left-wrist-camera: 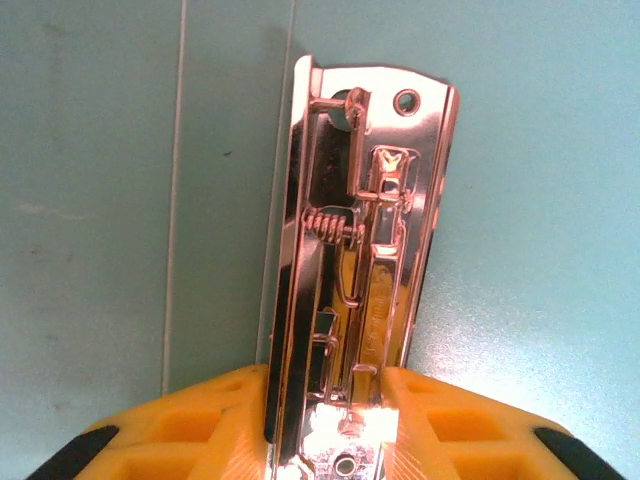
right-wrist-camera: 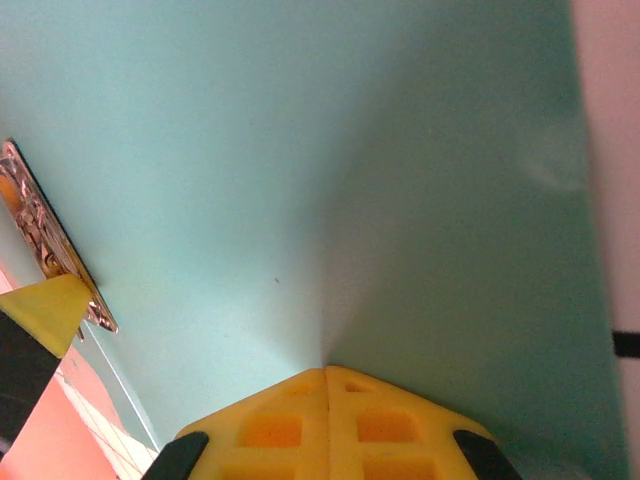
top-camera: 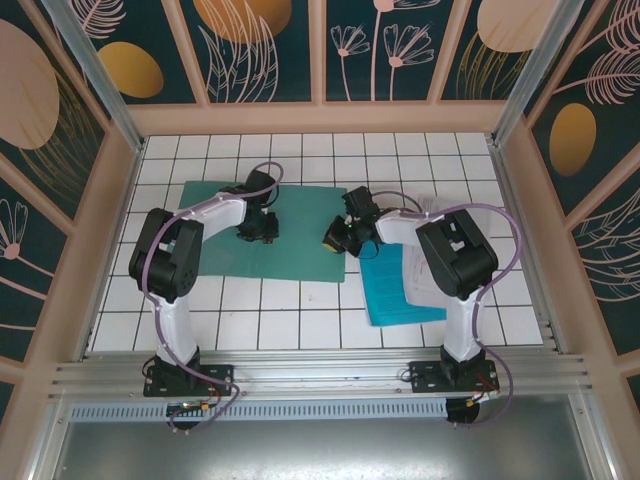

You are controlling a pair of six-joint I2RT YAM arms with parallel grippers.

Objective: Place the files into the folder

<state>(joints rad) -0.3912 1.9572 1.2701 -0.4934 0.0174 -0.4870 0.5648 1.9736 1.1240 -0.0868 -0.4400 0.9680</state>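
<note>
1. The folder lay flat and open on the white tiled surface, left of centre, inner side up.
2. The left claw was down on the middle of the folder.
3. In the left wrist view, the left claw had the metal clip between its yellow fingers. One finger was at each long side of the clip, and the claw was still closing on it.
4. The right claw sat at the folder's right edge.
5. Seen from the right wrist, the right claw was fully together, tips against the folder's teal cover. I could not tell whether it pinched the cover.
6. The files were outside the folder, to its right. The cyan-blue sheet lay on the surface beside the right arm.
7. The white sheets were partly under that arm, just to the right of the blue one.
</note>
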